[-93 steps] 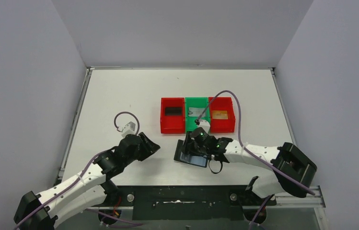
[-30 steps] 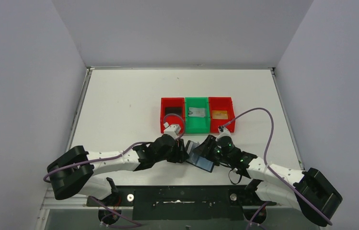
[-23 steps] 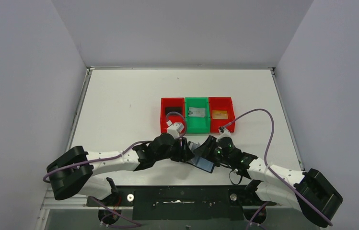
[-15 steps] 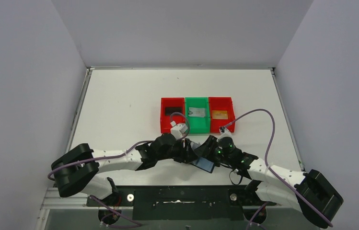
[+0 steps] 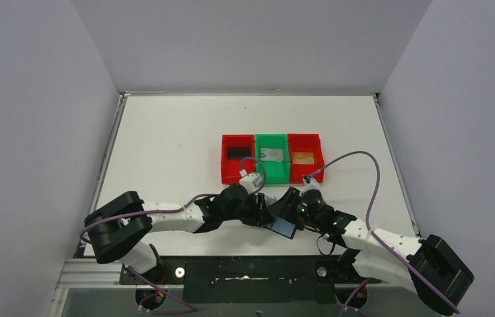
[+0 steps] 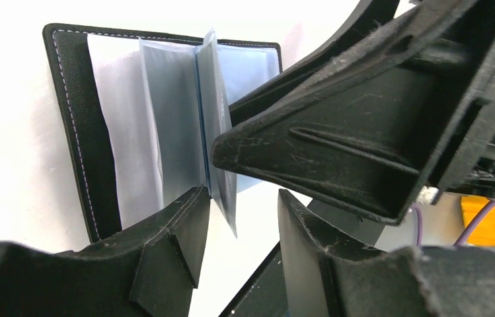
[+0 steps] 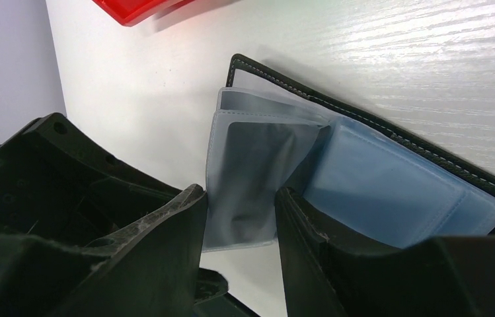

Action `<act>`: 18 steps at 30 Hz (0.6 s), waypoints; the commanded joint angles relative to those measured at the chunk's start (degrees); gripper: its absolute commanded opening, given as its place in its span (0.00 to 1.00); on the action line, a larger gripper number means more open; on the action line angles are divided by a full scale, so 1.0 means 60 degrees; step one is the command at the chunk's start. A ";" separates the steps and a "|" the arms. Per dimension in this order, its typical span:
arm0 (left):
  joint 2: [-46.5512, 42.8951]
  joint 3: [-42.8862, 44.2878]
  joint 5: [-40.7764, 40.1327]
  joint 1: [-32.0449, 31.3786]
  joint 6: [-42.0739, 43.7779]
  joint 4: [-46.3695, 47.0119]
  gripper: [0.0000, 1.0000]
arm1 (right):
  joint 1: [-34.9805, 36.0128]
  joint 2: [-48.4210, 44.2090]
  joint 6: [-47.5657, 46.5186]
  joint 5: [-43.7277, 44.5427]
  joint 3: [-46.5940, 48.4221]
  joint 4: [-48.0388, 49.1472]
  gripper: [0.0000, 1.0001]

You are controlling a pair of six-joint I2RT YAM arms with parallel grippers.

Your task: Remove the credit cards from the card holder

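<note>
The card holder point(image 5: 283, 226) lies open on the table near the front edge, black cover down, with clear grey-blue sleeves point(image 6: 178, 125) fanned upward. My left gripper point(image 5: 260, 211) is at its left side, open, and one sleeve edge point(image 6: 226, 198) hangs between its fingers point(image 6: 185, 224). From the right, my right gripper point(image 5: 289, 204) also stands open, straddling a loose sleeve point(image 7: 244, 178). A blue pocket point(image 7: 390, 191) lies flat beside it. I cannot tell whether credit cards sit in these sleeves. Single cards lie in the bins: dark point(image 5: 238, 152), grey point(image 5: 271, 154), orange point(image 5: 303, 158).
A red bin point(image 5: 226, 165), a green bin point(image 5: 272, 173) and a second red bin point(image 5: 318, 158) stand in a row just behind the holder. Purple cables point(image 5: 357, 158) loop above both wrists. The two grippers are very close together over the holder.
My left arm has stretched further right, bringing its gripper in against the holder's sleeves. The right gripper and the holder have shifted to the right.
</note>
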 commanded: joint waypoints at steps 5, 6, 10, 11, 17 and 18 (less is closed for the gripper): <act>0.0375 0.0783 -0.0334 -0.0071 0.0097 0.0265 0.23 | -0.0096 -0.0281 0.0007 0.0056 0.0087 0.0427 0.44; 0.0348 0.0822 -0.0487 -0.0090 0.0183 0.0100 0.19 | -0.0105 -0.0281 -0.0016 0.0043 0.0109 0.0437 0.45; 0.0236 0.1024 -0.1376 -0.0197 0.0357 -0.0690 0.02 | -0.0164 -0.0332 0.0038 -0.0076 0.0355 0.0281 0.60; 0.0184 0.1044 -0.1606 -0.0201 0.0333 -0.0965 0.00 | -0.0192 -0.0371 0.0048 -0.0103 0.0473 0.0172 0.65; -0.0742 0.0580 -0.2684 -0.0259 0.0145 -0.2101 0.00 | -0.0241 -0.0535 -0.0678 0.0712 0.2002 -0.2070 0.78; -0.0953 0.0553 -0.2874 -0.0293 0.0072 -0.2332 0.00 | -0.0242 -0.0551 -0.0810 0.0876 0.2240 -0.2372 0.79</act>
